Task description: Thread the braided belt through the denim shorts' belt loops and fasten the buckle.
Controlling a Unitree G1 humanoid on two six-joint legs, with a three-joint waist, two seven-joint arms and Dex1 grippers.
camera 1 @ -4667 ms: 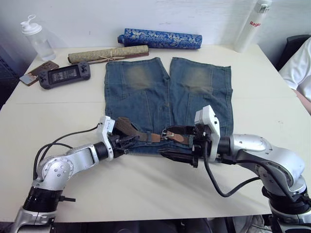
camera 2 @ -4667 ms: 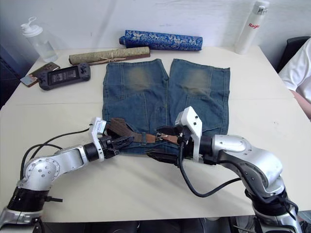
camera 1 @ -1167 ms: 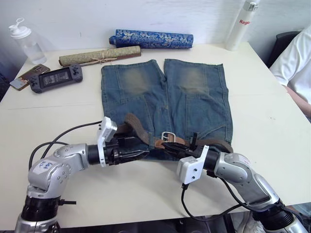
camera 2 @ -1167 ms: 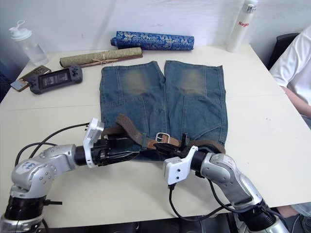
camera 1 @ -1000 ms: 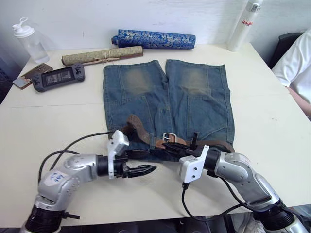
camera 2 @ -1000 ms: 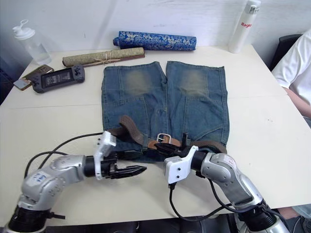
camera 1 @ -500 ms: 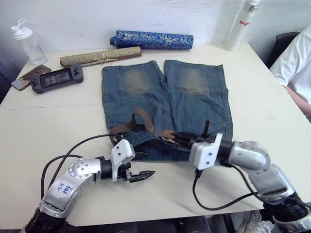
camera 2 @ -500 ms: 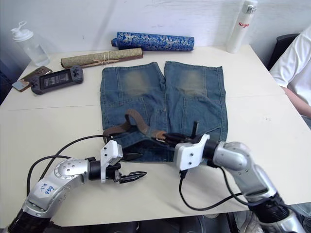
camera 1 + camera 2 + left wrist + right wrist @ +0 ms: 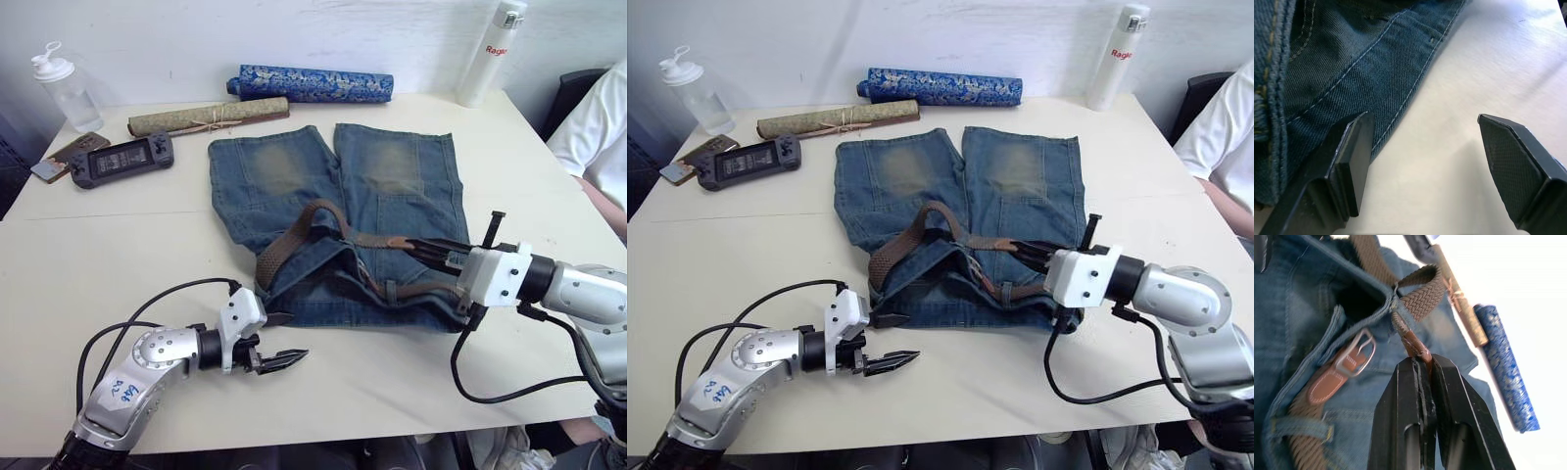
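Note:
The denim shorts [image 9: 333,186] lie flat mid-table, waistband toward me and bunched up. The braided belt [image 9: 306,217] rises in an arch off the waistband and runs right to my right gripper [image 9: 419,246], which is shut on its tan leather tip [image 9: 1417,348]. The buckle [image 9: 1354,353] rests on the denim just below that strap. A belt loop [image 9: 1299,427] crosses the belt by the waistband. My left gripper [image 9: 282,359] hovers open over bare table just in front of the waistband's left end, holding nothing; one finger [image 9: 1354,156] sits beside the denim hem.
Along the far edge lie a blue patterned roll [image 9: 310,83] and a tan rolled mat [image 9: 209,115]. A game console [image 9: 122,159], a phone [image 9: 59,162] and a clear bottle [image 9: 67,88] stand far left, a white bottle [image 9: 490,54] far right. A person's white sleeve [image 9: 598,117] is at the right edge.
My right gripper has drawn the belt tip to the right and upward, lifting the belt into an arch and rumpling the waistband. The left gripper has opened and moved away from the belt.

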